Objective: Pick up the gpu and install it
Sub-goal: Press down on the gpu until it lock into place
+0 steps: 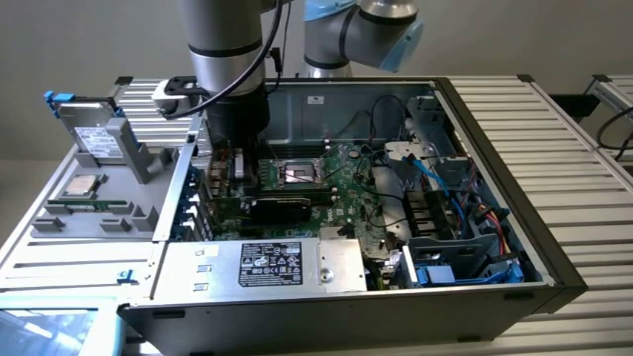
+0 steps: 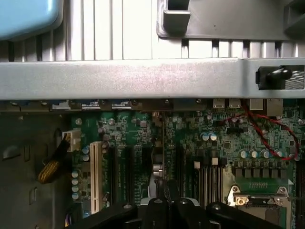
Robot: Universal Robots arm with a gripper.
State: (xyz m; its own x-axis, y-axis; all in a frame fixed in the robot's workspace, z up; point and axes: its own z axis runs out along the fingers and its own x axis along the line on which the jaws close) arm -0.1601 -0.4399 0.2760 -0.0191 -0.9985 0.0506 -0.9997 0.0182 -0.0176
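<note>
One thin edge of the gpu (image 2: 163, 143) runs down over the motherboard (image 2: 214, 152) slots, set low by the rear wall of the case (image 2: 143, 78). The gripper (image 2: 167, 199) looks clamped on its top edge. If the card is slightly off its slot, pressing could bend it or scrape the board, and a skewed bracket could catch the wall.

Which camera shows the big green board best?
The wrist view: it sees the motherboard close up, its slots and chips plain. The exterior view shows it inside the case, partly hidden by the arm and cables.
</note>
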